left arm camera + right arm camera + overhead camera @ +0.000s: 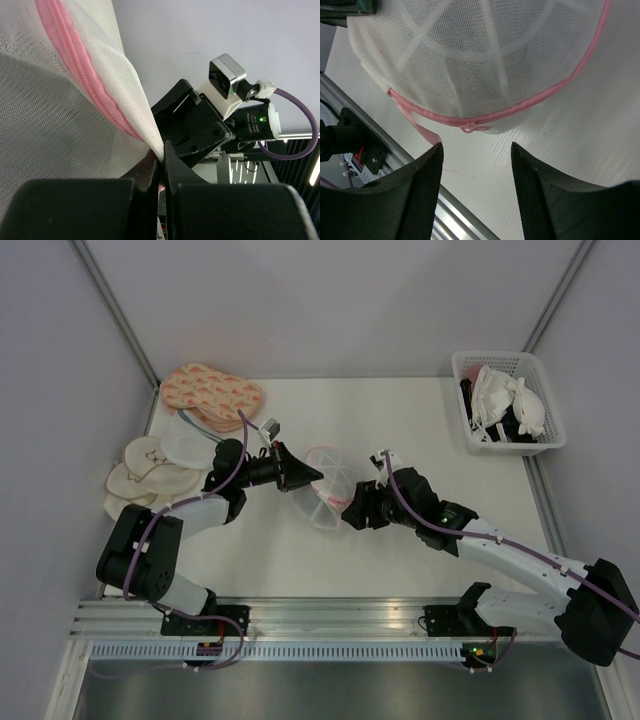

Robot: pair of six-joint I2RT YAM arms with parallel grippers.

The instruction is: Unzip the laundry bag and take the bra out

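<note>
The laundry bag [328, 492] is at the middle of the table [400, 430], between the two arms and tipped up on its side. The left gripper [316, 478] pinches the bag's mesh edge right by the pink zip rim [75, 65], its jaws pressed together on the fabric. The right gripper [476, 172] hovers just beside the bag with its jaws apart, and the zip pull [469, 128] lies just ahead of the gap, untouched.

Table [420, 410] open between laundry bag [328, 492] and basket [512, 448] (right).
</note>
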